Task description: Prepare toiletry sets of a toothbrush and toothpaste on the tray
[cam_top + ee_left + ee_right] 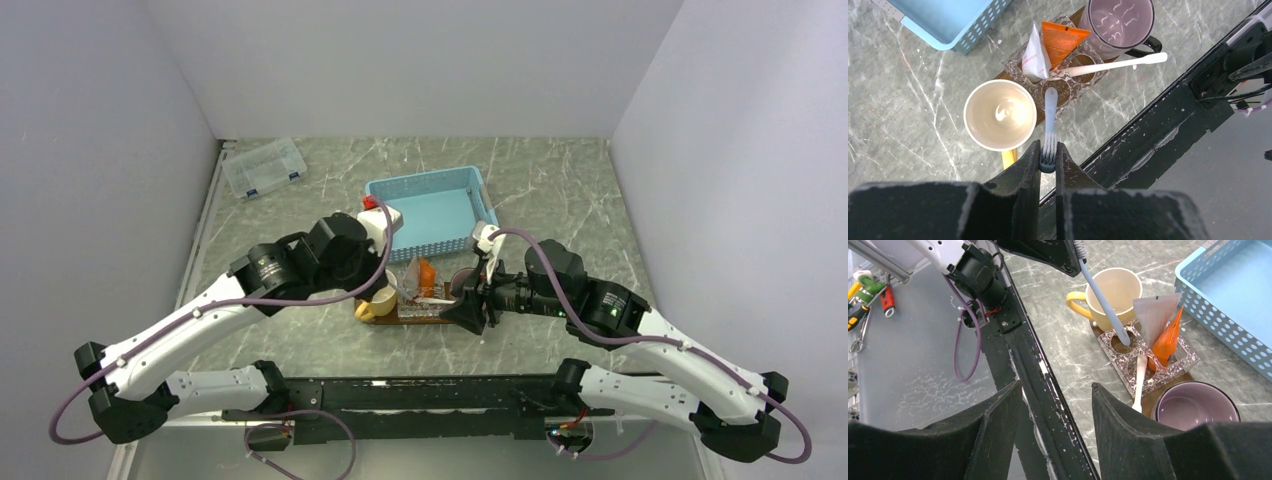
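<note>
The left end effector (pixel 1048 148) pinches the bristle head of a pale blue plastic toothbrush (pixel 1050 112). Its handle tip hovers just above a cell of the clear square glass holder (pixel 1075 93), just beside a cream mug with a yellow handle (pixel 1000 115). The holder rests on the dark brown wood-look tray (pixel 1148 407) on the grey marbled worktop (pixel 908 125). The thin white toothbrush (pixel 1118 64) leans out of another cell, towards a purple mug (pixel 1120 22). The right end effector (pixel 1055 388) hangs spread and empty over the worktop by the purple mug.

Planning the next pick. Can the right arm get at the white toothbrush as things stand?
Probably yes: the right claw is open and empty, and the white toothbrush leans from the clear holder toward it, unobstructed.
</note>
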Robot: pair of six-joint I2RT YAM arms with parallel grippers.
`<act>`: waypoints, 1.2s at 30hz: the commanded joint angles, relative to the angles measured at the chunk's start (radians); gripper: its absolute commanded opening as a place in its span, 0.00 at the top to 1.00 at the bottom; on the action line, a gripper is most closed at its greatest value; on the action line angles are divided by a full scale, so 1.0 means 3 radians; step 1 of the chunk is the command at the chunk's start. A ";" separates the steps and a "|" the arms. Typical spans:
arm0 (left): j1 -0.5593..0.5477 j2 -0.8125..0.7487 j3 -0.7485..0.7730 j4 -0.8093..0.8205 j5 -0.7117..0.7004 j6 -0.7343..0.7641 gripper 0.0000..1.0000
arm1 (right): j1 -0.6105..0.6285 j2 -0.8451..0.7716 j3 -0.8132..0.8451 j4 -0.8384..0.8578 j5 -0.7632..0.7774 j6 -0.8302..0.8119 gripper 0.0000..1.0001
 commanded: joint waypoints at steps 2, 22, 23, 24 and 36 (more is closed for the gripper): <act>-0.0201 0.0069 0.0116 -0.0006 -0.0333 -0.0119 1.00 | -0.0005 -0.0085 -0.0054 0.0159 -0.0023 0.0054 0.45; -0.0530 0.0461 0.0026 0.0098 -0.0770 -0.0352 1.00 | -0.0003 -0.0131 -0.0145 0.0167 -0.0054 0.0028 0.45; -0.0538 0.0487 0.0038 0.0091 -0.0781 -0.0353 1.00 | -0.0002 -0.0132 -0.0157 0.0168 -0.0049 0.0033 0.45; -0.0547 0.0508 0.0051 0.0088 -0.0794 -0.0353 1.00 | 0.0000 -0.0139 -0.0163 0.0167 -0.0048 0.0037 0.45; -0.0561 0.0603 0.0010 0.0184 -0.0817 -0.0380 1.00 | -0.0003 -0.0137 -0.0191 0.0177 -0.0048 0.0042 0.45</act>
